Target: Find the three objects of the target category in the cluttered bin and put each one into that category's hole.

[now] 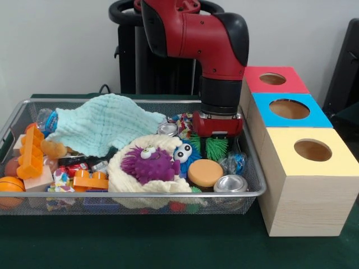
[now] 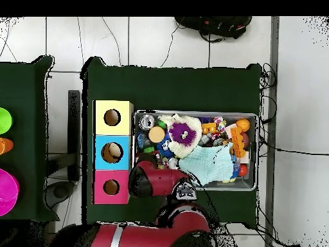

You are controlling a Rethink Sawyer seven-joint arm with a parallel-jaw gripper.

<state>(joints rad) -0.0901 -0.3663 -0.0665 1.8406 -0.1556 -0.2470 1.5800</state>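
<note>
Yellow-topped box nearest, pincer low in cluttered bin, grip unclear

Green table w/ wire bin beside 3 wooden boxes.

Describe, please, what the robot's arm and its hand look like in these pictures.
The arm has a glossy red shell with rounded black caps at its joints and a black ribbed cylindrical wrist section. Below the wrist sits the hand, a short red block with dark parts underneath; its tips are lost among the toys. From overhead, the arm shows the same red with black ends, and a pale band near its base.
</note>
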